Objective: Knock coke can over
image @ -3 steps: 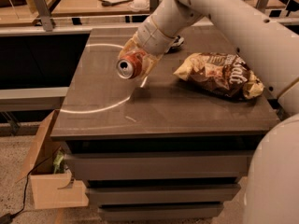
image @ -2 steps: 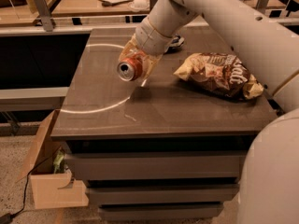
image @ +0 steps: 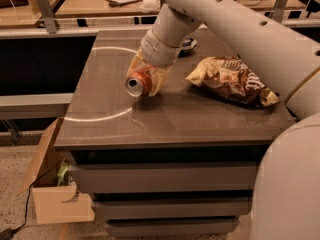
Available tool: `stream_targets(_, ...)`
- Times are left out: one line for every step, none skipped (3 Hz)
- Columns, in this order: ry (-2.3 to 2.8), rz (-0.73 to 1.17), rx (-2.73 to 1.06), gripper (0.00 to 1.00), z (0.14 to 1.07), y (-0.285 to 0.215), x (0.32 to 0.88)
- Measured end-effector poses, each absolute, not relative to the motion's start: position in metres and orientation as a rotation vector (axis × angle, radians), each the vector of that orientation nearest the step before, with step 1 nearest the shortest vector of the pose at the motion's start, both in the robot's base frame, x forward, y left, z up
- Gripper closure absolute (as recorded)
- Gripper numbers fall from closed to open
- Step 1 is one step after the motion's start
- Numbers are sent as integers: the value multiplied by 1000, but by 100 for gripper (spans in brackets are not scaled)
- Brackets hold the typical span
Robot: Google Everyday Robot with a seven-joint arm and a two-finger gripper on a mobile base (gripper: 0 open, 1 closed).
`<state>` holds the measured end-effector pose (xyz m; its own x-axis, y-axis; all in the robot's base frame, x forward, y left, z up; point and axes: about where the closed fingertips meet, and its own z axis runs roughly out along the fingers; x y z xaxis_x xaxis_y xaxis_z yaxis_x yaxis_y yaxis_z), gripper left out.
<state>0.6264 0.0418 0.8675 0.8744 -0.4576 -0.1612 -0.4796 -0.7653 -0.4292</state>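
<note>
Gripper sitting low over counter, left of chip bag. Fingers clamping coke can from both sides. Coke can lying tipped on side, silver top facing camera; contact with counter not discernible. Judgement: knock-over appearing essentially done. Left to do: releasing coke can, withdrawing arm.

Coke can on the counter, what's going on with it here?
The end effector is clamped around the red-orange aluminium coke can at the middle of the grey-brown countertop. The can is tipped sideways, silver top toward the camera. A crumpled brown-and-yellow chip bag lies apart from it.
</note>
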Motion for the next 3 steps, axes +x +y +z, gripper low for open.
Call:
stream_targets(701,63,-2602,82,862,39,625)
stream_targets(701,63,-2612,58,861,40,627)
stream_targets(697,68,-2614,35,861,40,629)
